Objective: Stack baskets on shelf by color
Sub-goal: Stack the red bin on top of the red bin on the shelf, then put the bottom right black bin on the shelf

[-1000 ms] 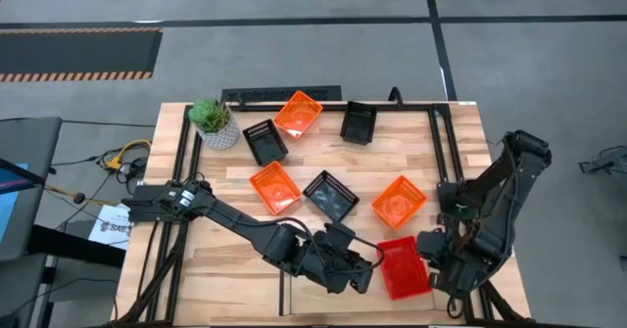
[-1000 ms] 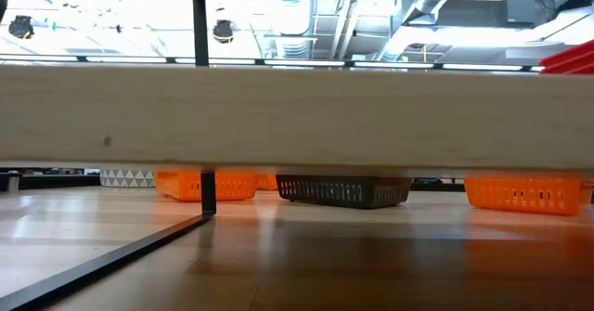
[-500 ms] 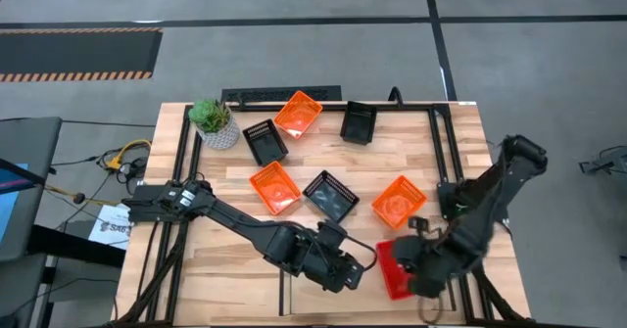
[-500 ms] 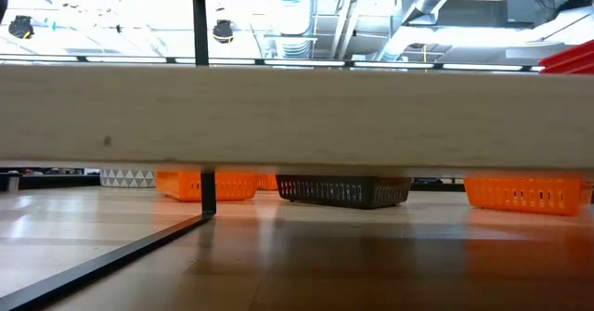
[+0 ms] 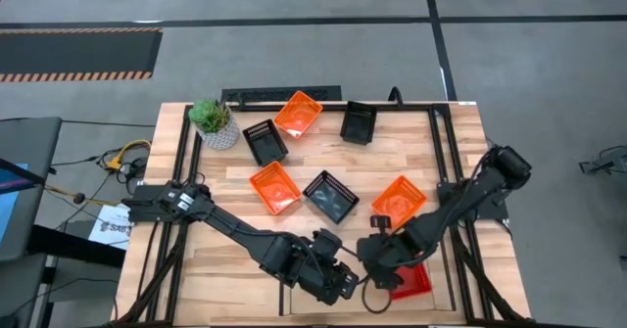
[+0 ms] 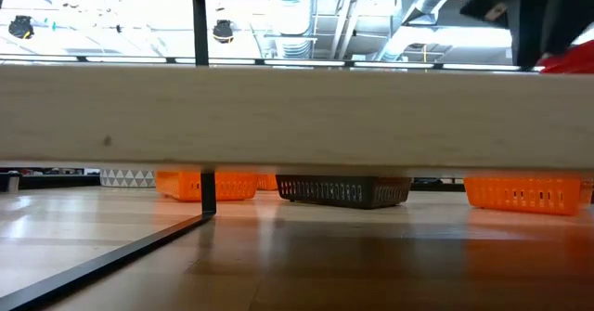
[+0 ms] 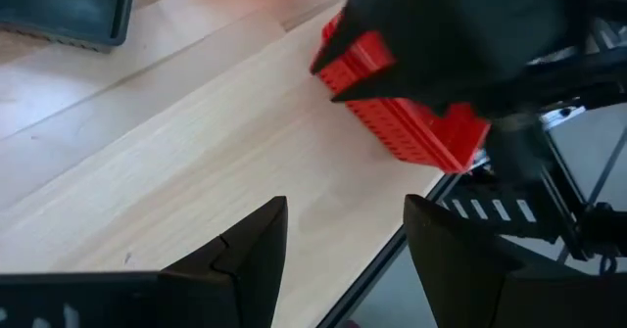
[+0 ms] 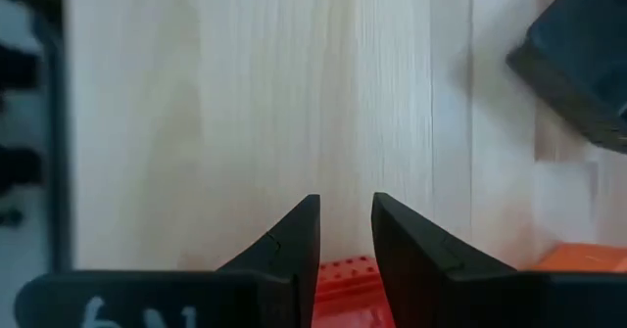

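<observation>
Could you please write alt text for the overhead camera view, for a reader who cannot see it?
Seen from above, the right end effector reaches over a red basket at the table's near edge, with the left end effector close beside it. Three orange baskets, three black baskets and a potted plant lie farther back.

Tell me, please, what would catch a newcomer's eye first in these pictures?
Probably the two dark arms meeting at the table's near edge: the right arm reaches across the red basket, fingers nearly closed past its rim, with the left gripper open just beside it. Next, the bright baskets scattered behind them: three orange, such as one at the far edge, among three black ones like the middle one.
</observation>
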Controlling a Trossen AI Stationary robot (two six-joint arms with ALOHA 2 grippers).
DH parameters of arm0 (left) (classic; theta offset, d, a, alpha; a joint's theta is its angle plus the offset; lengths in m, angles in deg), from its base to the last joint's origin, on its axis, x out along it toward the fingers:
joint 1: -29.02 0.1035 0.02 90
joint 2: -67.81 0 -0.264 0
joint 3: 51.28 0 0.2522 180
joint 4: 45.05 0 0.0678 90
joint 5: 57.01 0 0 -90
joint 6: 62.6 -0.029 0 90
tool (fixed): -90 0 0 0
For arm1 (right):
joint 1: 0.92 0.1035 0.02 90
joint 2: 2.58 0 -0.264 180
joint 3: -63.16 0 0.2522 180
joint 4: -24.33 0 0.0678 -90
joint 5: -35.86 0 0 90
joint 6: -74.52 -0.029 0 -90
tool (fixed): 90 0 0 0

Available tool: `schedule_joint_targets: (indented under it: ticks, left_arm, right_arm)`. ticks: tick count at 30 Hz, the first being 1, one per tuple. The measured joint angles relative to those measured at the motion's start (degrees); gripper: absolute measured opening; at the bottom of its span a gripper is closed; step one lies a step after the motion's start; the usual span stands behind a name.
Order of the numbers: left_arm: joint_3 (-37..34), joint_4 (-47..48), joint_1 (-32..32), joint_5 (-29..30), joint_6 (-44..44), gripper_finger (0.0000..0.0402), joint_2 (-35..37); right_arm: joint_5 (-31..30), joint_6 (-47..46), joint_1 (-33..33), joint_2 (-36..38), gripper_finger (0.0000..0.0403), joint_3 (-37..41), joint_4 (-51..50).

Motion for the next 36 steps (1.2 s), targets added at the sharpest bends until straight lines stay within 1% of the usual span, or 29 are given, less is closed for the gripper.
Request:
schedule_joint_targets:
  ticks: [4,11,16,19,23,27,30,33,36]
  left_arm:
    - [0.0,1.1,-0.6,0.0,1.1,0.0193,0.0]
    - [0.0,1.2,-0.6,0.1,1.1,0.0193,0.0]
    - [0.0,1.3,-0.1,0.5,0.9,0.0193,0.0]
    - [0.0,1.3,0.4,0.1,-0.1,0.0193,0.0]
    - [1.1,1.3,1.8,-2.2,-2.2,0.0193,0.0]
    - [4.2,3.3,4.5,-3.8,-7.5,0.0193,0.0]
    - [5.0,4.7,7.5,-5.6,-11.7,0.0193,0.9]
    - [5.1,8.8,10.7,-7.0,-13.8,0.0193,1.8]
    - [5.0,15.0,13.9,-8.9,-16.5,0.0193,3.8]
  right_arm:
    - [0.0,0.7,-0.5,-2.2,0.0118,0.0,-3.1]
    - [-0.1,0.3,-0.7,-1.8,0.0118,0.0,-6.7]
    - [-0.2,0.3,-0.5,-1.4,0.0118,0.0,-6.2]
    - [-0.2,-0.4,-0.2,0.3,0.0118,-0.3,-5.4]
    - [-0.3,-3.2,0.1,6.1,0.0118,-2.5,-6.9]
    - [-1.4,-8.8,1.4,14.7,0.0118,-3.5,-9.3]
    - [-4.8,-13.5,3.6,20.8,0.0118,-3.5,-10.0]
    - [-8.8,-16.7,6.2,25.5,0.0118,-3.6,-10.8]
    - [-11.8,-19.0,8.7,28.5,0.0118,-3.6,-11.4]
